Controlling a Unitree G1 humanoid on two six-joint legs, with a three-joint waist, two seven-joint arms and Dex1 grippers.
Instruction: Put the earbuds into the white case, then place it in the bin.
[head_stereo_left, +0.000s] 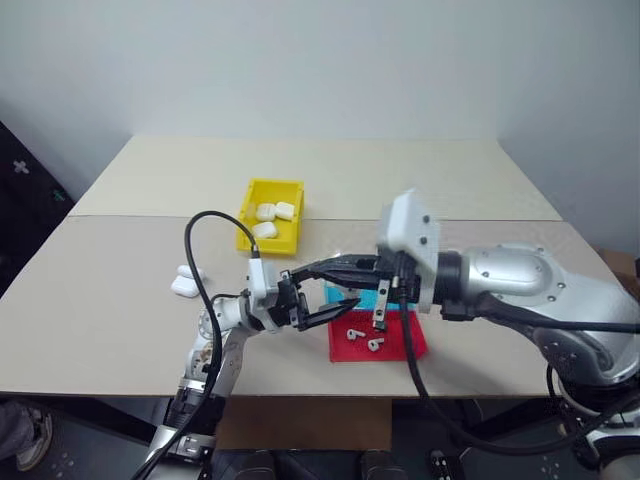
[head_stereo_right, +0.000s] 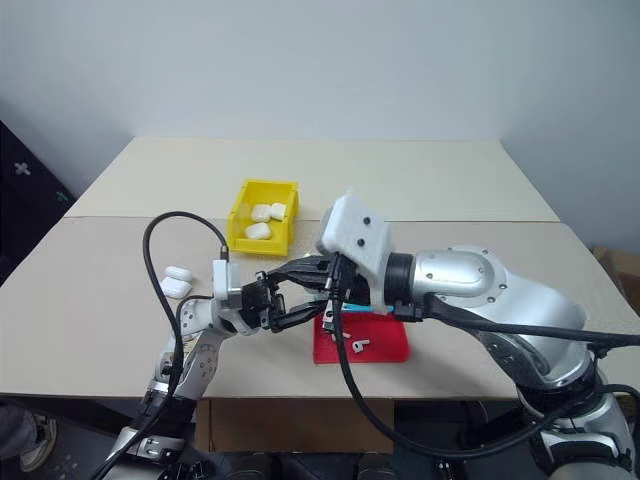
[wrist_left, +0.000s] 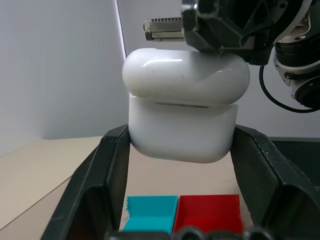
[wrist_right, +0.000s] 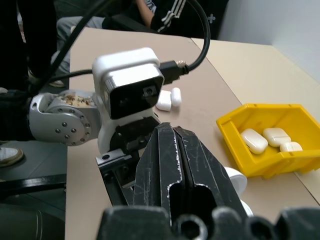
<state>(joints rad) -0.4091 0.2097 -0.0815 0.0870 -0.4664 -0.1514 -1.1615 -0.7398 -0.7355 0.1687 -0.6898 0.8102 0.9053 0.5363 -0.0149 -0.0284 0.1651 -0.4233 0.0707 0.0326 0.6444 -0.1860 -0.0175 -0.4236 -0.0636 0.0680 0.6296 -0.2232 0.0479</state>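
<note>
Case (wrist_left: 182, 112), white and glossy, sat clamped between the two fingers of the left end effector (wrist_left: 182, 165), lid slightly ajar, held above the tabletop (head_stereo_left: 120, 300) near the red tray (head_stereo_left: 395, 345). Right end effector (wrist_right: 177, 165), fingers pressed together and holding nothing, touched the lid from above. Earbuds (head_stereo_left: 365, 338) lay in the red tray, just beside a blue tray (wrist_left: 150, 210). Yellow bin (head_stereo_left: 270, 213) stood further back with three cases inside; two more cases (head_stereo_left: 186, 281) lay left
</note>
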